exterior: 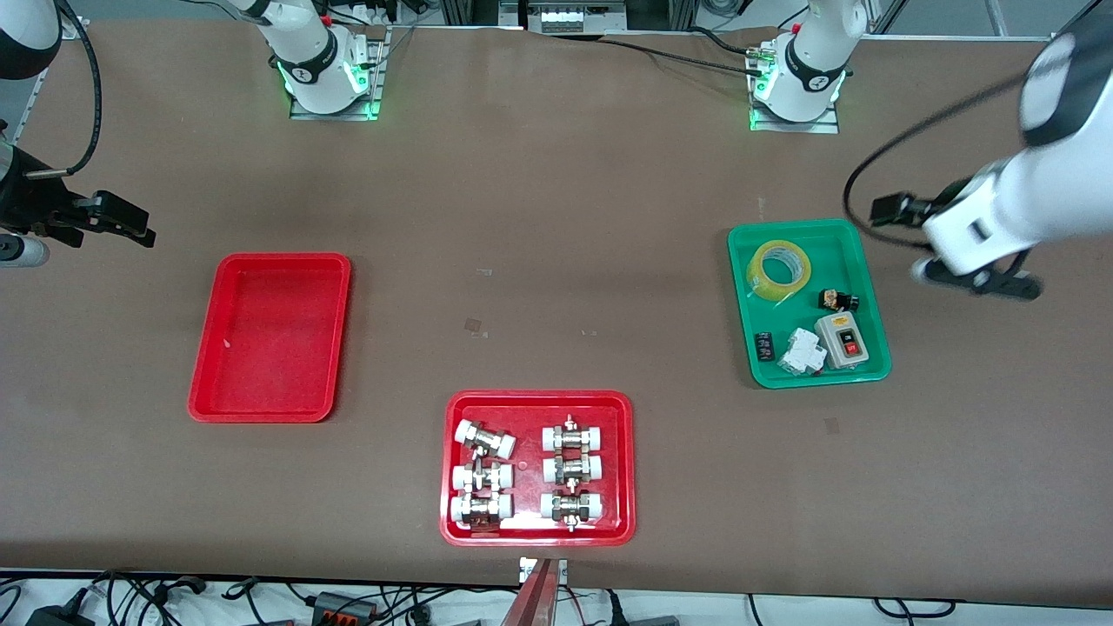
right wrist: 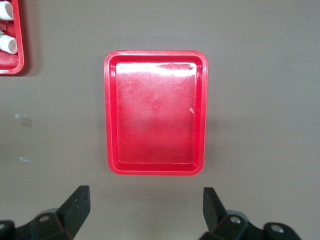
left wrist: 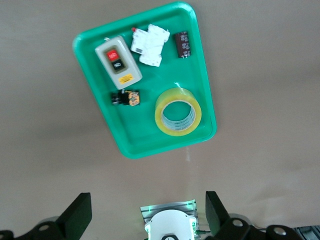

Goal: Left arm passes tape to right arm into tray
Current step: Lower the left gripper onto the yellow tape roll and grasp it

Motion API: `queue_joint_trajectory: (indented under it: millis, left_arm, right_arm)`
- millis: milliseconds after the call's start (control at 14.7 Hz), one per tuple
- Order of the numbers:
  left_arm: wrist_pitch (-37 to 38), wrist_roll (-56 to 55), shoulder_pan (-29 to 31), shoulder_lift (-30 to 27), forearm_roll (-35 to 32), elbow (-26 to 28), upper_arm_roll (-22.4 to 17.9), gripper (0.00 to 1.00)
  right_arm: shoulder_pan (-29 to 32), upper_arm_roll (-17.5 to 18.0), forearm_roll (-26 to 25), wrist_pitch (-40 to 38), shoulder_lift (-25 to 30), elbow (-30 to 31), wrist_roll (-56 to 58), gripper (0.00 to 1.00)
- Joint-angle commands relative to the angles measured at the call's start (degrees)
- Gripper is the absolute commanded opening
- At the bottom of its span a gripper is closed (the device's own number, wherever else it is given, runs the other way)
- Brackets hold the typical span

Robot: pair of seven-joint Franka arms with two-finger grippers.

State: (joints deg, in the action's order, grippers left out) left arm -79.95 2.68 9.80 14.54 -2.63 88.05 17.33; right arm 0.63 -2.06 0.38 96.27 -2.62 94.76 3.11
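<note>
Tape [exterior: 780, 269] flat, hole apparently upward

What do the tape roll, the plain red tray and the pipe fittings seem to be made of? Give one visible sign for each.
Tape: translucent yellowish plastic film; its wound layers show through.
Plain red tray: glossy moulded plastic, probably; light glares off its floor.
Pipe fittings: shiny metal middles with matte white ends, likely plastic.

A broad brown table [exterior: 556, 217] fills my workspace, its matte surface marked by a few small scuffs and bits of clear tape. Black cables [exterior: 261, 600] and power adapters trail along the pale floor at the edge nearest the front camera. Metal framing [exterior: 556, 13] lines the table's top edge.
</note>
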Motion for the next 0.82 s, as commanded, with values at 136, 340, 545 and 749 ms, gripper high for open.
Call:
queue_joint_trajectory:
  millis: [136,340,545,749]
  left_arm:
    - [-11.9,-2.6,0.0,2.5,-0.5,14.3,0.3,1.0]
    - [-21.4,-5.8,3.2,4.3,-0.6,27.4,0.2,1.0]
    - [-28.9,-6.2,3.9,7.9,-0.6,32.7,0.2,1.0]
    - [-31.0,-6.3,4.8,11.3,-0.6,32.3,0.2,1.0]
  right_arm:
    - [0.0,-0.1,-0.5,0.2,-0.1,-0.3,0.2,1.0]
    - [-0.1,-0.1,-0.5,0.2,-0.1,-0.3,0.2,1.0]
    - [0.0,-0.1,-0.5,0.3,-0.1,-0.3,0.2,1.0]
    - [-0.1,0.0,-0.5,0.6,-0.1,-0.3,0.2,1.0]
